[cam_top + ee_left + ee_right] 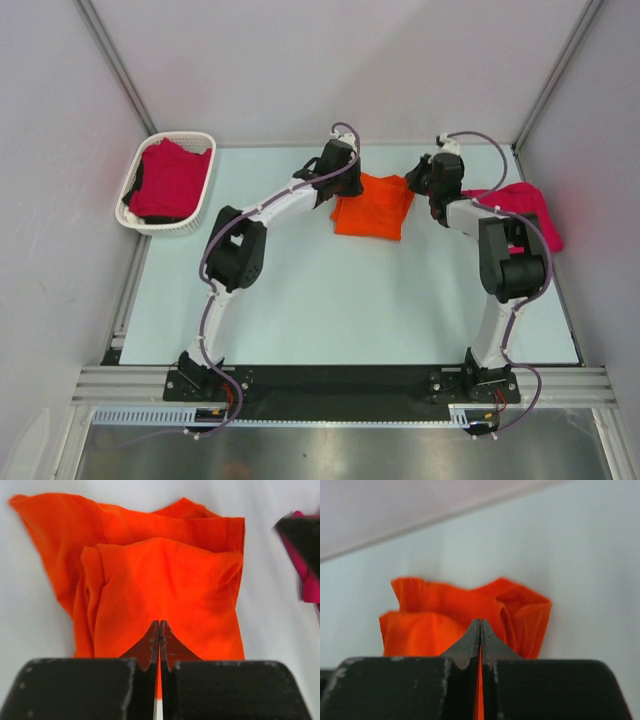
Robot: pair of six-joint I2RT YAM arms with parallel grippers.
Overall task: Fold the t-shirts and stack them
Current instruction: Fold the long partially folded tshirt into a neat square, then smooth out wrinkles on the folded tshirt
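Orange t-shirt (375, 205) sits roughly folded at the table's (330, 300) far centre, between the 2 grippers. Left gripper (159, 626): fingertips pressed together at the shirt's left edge. Right gripper (480, 625): tips also together, just beside its right edge. Neither is pinching cloth. 1 crimson-pink t-shirt (170, 180) lies in the white basket (185, 135) far left. Another crimson-pink shirt (525, 200) is bunched at the table's right edge.
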